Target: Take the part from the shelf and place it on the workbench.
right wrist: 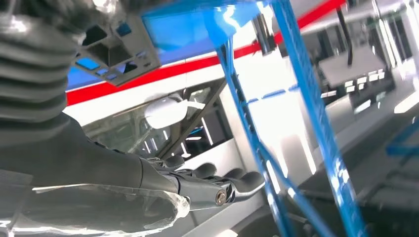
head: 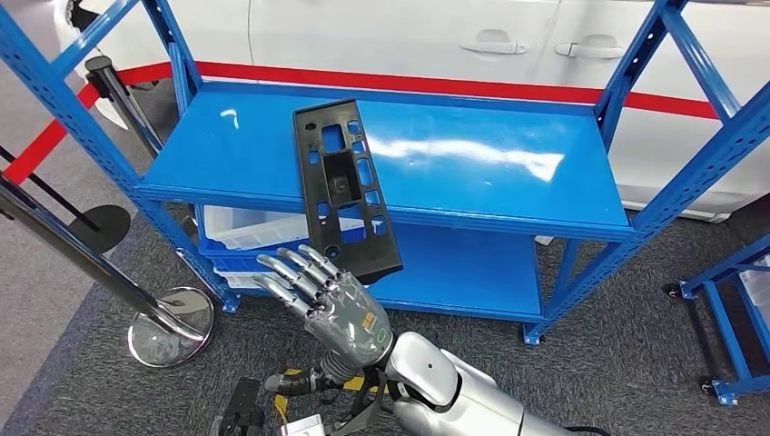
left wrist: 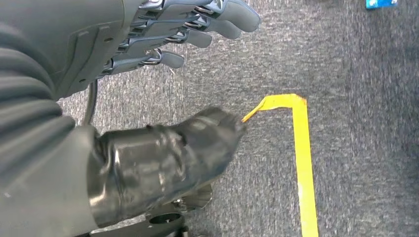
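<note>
Blue shelf (head: pixel 508 173) ahead of right robot hand (head: pixel 331 304); clear bin (head: pixel 250 232) on lower level, contents unclear. Black part (head: pixel 345 186) overhangs shelf edge just above that hand's spread, empty fingers. Left robot hand (left wrist: pixel 123 59) hangs over carpet, loose, empty; yellow tape (left wrist: pixel 301 158) beside.

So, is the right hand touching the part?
Cannot tell. In the head view the right hand overlaps the part at its overhanging end; neither contact nor gap shows plainly.

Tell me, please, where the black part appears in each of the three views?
Head view: black part at centre, overhanging the shelf's front edge above the right hand.
Left wrist view: not in it.
Right wrist view: upper left, seen from beneath.
Shared landmark: the blue shelf.
</note>
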